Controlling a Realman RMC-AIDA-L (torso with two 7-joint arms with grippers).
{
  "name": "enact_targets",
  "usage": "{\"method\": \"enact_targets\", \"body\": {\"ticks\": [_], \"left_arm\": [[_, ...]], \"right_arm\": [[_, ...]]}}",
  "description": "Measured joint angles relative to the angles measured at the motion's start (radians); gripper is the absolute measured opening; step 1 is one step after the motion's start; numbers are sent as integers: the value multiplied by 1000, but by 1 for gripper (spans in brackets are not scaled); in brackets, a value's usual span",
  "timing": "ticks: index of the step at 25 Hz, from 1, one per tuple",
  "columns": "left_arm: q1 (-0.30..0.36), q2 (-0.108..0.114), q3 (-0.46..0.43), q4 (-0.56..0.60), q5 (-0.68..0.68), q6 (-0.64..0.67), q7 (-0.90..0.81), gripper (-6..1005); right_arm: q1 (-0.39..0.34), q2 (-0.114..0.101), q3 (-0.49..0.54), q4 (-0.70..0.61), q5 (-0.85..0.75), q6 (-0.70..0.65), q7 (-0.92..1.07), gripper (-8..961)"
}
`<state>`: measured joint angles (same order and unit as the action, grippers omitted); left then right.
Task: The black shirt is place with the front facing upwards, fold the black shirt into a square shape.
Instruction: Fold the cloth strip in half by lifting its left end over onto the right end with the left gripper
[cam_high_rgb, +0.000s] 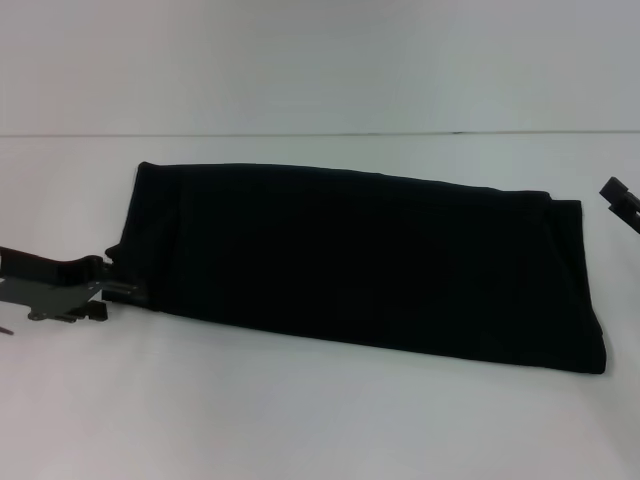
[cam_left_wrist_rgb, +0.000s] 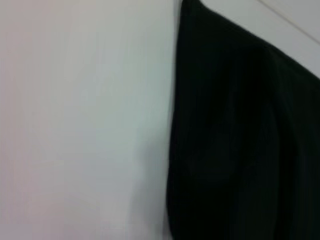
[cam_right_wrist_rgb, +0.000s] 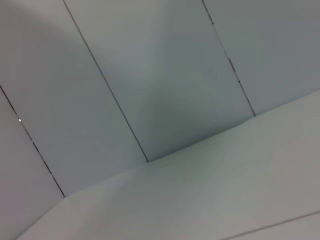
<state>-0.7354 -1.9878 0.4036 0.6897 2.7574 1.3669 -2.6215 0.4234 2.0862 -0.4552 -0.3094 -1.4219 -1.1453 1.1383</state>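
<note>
Reaching in from the left edge, our left gripper (cam_high_rgb: 122, 285) sits at the near left corner of the black shirt (cam_high_rgb: 360, 265); we cannot tell if it is clenched on the cloth or released. Our right gripper (cam_high_rgb: 622, 203) is just beside the shirt's far right corner, and whether it is open or closed is also unclear. The shirt lies as a long folded band across the white table (cam_high_rgb: 300, 420).

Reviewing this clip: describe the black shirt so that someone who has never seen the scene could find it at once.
On the white table the black shirt lies folded into one long dark band running across the middle. The left gripper sits at its left end and the right gripper hangs beyond its right end. It is the only cloth there, far larger than either gripper.
</note>
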Motion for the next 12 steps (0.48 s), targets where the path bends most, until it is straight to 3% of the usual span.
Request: {"method": "enact_targets", "body": {"ticks": [12], "left_arm": [[-14, -5, 40, -8, 24, -37, -51, 661]], "right_arm": [[-1, 0, -1, 20, 3, 1, -16, 886]]}}
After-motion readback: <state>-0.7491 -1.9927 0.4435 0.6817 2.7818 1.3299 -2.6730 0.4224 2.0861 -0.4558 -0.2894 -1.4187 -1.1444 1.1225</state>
